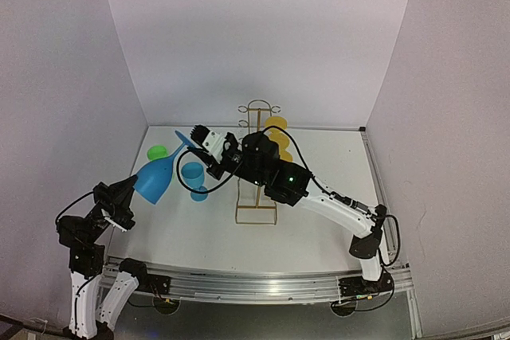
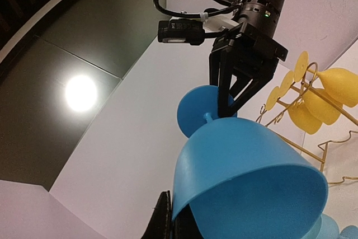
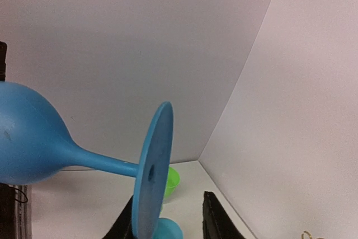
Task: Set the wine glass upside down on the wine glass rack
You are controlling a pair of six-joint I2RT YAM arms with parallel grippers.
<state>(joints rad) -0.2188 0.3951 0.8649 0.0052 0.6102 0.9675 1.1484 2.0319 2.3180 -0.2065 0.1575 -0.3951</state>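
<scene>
Gripping the bowl rim, the left end effector [image 1: 127, 194] is clamped on the wine glass [image 1: 155, 179]. The glass hangs above the bench [image 1: 319, 228] at front left, tilted, with its long axis running from the bowl up and away to the foot. The right end effector [image 2: 228, 109], jaws part-way open, straddles the edge of the foot; contact not evident. Glass: opaque blue, wide bowl, thin stem, flat disc foot. The wine glass rack [image 1: 256, 166] stands beyond, to the right; right arm is nearer it, so a handover seems likely.
</scene>
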